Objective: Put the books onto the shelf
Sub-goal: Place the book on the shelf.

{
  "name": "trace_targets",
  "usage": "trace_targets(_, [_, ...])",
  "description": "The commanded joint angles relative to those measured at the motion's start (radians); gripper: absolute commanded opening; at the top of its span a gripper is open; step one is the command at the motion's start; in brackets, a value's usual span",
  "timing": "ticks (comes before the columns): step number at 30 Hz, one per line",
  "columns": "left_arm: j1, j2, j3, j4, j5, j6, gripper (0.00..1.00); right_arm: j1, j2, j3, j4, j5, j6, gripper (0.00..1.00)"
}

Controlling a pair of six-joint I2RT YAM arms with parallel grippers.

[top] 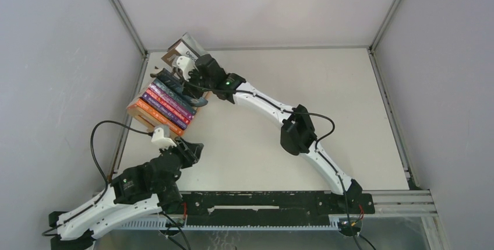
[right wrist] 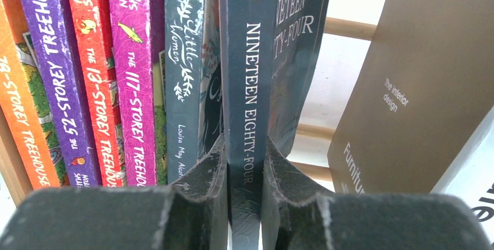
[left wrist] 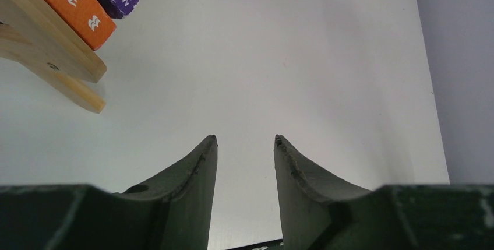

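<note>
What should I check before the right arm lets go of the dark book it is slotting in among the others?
1. Right gripper shut on the spine of the dark blue book: ok.
2. That book upright, in line with the row on its left: ok.
3. Its bottom edge resting on a rail of the shelf: cannot tell, the fingers hide it.
4. Brown book upright: not ok, it leans, with a gap between it and the dark blue one.
5. Left gripper open, holding nothing, apart from the shelf: ok.
</note>
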Motion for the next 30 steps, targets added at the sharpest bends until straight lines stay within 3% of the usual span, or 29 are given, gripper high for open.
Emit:
trace_targets(1, [-0.003, -0.004, -0.013, 0.015, -0.022, -0.002, 0.46, 0.043, -0.032, 0.045, 0.143, -0.017, -0.021, 0.15])
trace_targets(4, [-0.003, -0.003, -0.014, 0.016, -0.021, -0.006, 0.46, 0.05, -0.035, 0.04, 0.147, -0.015, -0.02, 0.32])
trace_targets(9, [-0.003, -0.006, -0.021, 0.017, -0.018, -0.021, 0.47, 0.058, -0.053, 0.014, 0.144, -0.013, -0.023, 0.49])
trace_targets(20, [-0.003, 0.0, -0.007, 0.026, -0.04, -0.035, 0.47, 0.056, -0.148, -0.078, 0.138, 0.035, -0.041, 0.54])
trace_targets(30, [-0.003, 0.049, 0.076, 0.047, -0.183, -0.045, 0.49, 0.025, -0.367, -0.202, 0.106, 0.109, -0.001, 0.56])
